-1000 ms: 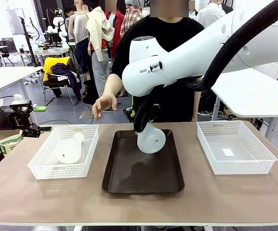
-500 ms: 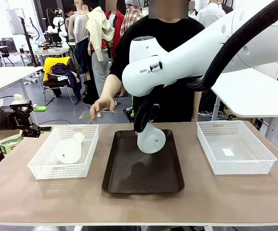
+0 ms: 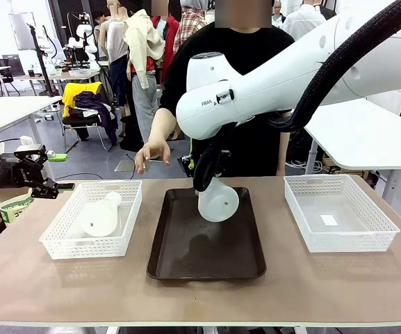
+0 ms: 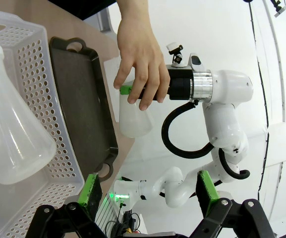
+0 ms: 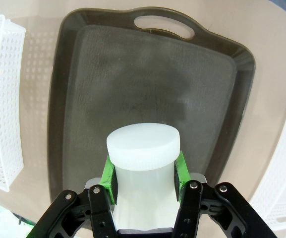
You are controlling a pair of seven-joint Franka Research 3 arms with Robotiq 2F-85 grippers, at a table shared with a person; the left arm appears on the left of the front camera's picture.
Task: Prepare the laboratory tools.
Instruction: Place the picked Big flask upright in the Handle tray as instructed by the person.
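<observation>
One frosted white flask (image 3: 218,202) hangs tilted just above the dark brown tray (image 3: 207,261). My right gripper (image 3: 204,172) is shut on its neck, reaching in from the right. In the right wrist view the flask (image 5: 143,148) sits between the green pads of the right gripper (image 5: 143,174), over the tray (image 5: 133,74). A second flask (image 3: 99,217) lies on its side in the left white basket (image 3: 82,248). My left gripper (image 3: 51,177) hovers open off the table's left end, empty. Its wrist view shows the left gripper (image 4: 148,193) open, the basket flask (image 4: 14,144) and the held flask (image 4: 133,121).
A person stands at the far side with a hand (image 3: 151,152) raised above the table's far edge, between the left basket and the tray. A white mesh basket (image 3: 346,241) stands at the right holding only a small slip. The near strip of table is bare.
The person's hand has shifted a little up and down. Neither arm has moved, and the flask stays held over the tray.
</observation>
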